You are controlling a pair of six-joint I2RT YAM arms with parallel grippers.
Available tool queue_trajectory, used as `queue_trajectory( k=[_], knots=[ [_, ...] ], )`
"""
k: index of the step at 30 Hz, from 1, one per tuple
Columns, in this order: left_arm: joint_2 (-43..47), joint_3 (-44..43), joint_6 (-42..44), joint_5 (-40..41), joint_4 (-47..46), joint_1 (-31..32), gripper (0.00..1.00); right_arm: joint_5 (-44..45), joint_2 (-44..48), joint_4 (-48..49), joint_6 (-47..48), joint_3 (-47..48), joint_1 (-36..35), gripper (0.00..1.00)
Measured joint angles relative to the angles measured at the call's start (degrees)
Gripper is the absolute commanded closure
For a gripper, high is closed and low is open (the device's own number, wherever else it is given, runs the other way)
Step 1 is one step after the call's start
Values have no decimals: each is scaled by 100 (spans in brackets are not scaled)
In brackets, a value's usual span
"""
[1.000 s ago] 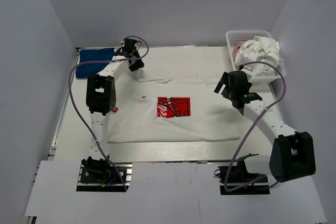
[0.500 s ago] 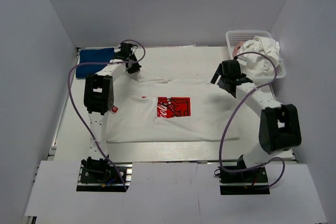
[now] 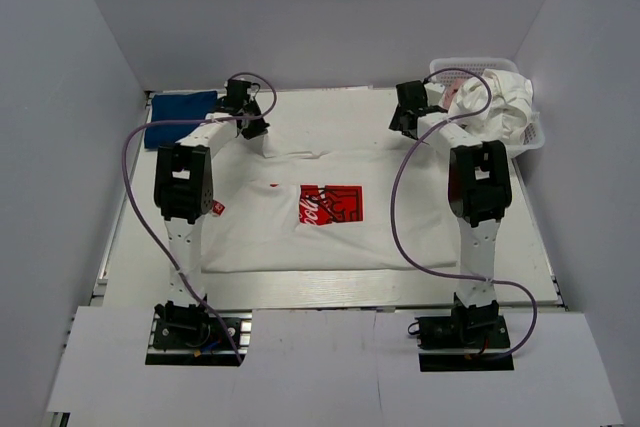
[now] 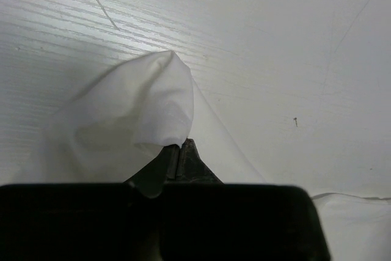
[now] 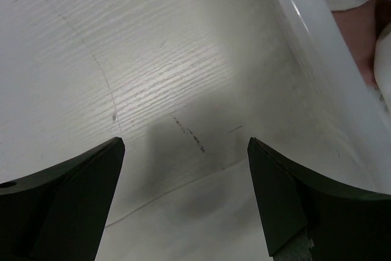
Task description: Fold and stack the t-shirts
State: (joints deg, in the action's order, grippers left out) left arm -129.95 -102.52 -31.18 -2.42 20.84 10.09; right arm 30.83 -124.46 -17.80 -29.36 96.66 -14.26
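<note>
A white t-shirt (image 3: 300, 242) with a red square print (image 3: 331, 203) lies spread flat mid-table. My left gripper (image 3: 252, 129) is at its far left corner, shut on a raised fold of the white cloth (image 4: 137, 111); the shut fingertips (image 4: 177, 149) pinch it. My right gripper (image 3: 404, 123) hovers open near the shirt's far right corner. Between its fingers (image 5: 185, 145) shows bare table, with the shirt's edge (image 5: 195, 224) just below. A folded dark blue t-shirt (image 3: 180, 117) lies at the far left. A crumpled white t-shirt (image 3: 500, 107) and a pink one (image 3: 455, 95) fill the basket.
The white mesh basket (image 3: 470, 64) stands at the far right corner, and its rim (image 5: 317, 41) runs close beside my right gripper. Grey walls enclose the table on three sides. Purple cables loop from both arms.
My left gripper has shut on the shirt's far left corner. The right arm has swung from mid-right of the shirt to its far right corner beside the basket, staying open.
</note>
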Motion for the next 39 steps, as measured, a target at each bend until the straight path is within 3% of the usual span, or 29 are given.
queue_trajectory(
  k=[12,15,20,21,24,26,28,31,39],
  knots=[
    [175,177,33,-195,-42,0,100,323,-304,-645,-17,317,0,16],
    [238,291,33,-195,-26,0,100,356,-474,-767,-24,376,0,22],
    [518,557,33,-177,-39,0,100,417,-625,-863,-63,492,0,43],
    [616,636,33,-153,-37,0,100,426,-629,-892,-70,496,0,58],
    [898,831,33,-109,-52,0,100,457,-638,-979,-101,498,0,76],
    [1064,957,33,-98,-94,0,100,487,-640,-1034,-140,492,0,72],
    [1189,1071,33,-92,-164,0,100,549,-636,-1027,-116,476,0,49],
    [1318,1200,33,-83,-225,0,100,634,-614,-975,72,470,0,36],
    [1438,1399,33,-85,-330,0,100,804,-608,-951,426,468,0,31]
  ],
)
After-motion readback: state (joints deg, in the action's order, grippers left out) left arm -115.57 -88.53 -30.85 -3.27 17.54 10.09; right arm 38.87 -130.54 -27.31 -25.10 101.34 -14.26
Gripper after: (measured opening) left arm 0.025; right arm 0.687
